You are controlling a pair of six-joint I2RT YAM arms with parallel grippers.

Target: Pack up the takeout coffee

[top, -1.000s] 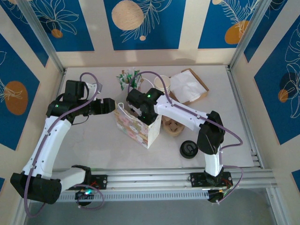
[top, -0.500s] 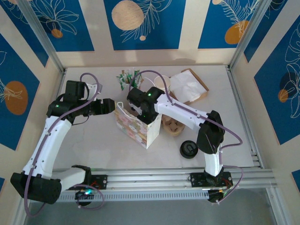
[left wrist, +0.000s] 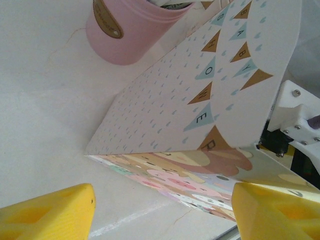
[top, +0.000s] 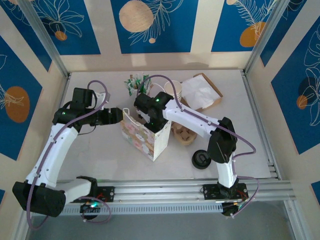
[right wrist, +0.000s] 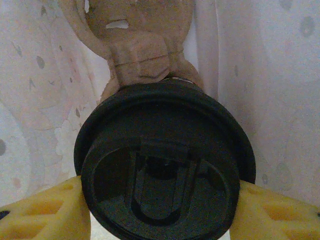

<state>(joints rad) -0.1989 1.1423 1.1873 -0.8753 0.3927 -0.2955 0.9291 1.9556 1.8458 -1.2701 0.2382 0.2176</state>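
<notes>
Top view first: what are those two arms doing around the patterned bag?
They are packing a takeout coffee. The right gripper clamps the black-lidded cup and holds it inside the gift bag, with paper walls on both sides. The left gripper hovers open just beside the bag's left side.

The paper bag [top: 142,139] has slid a little toward the lower left of the frame on the tabletop [top: 100,150], and its near corner now sits lower. The left hand [top: 121,115] has dropped slightly beside it, and that arm's elbow has edged right. The right hand [right wrist: 160,212], gripping the takeout coffee [right wrist: 162,170], has shifted a touch left, its forearm following.
</notes>
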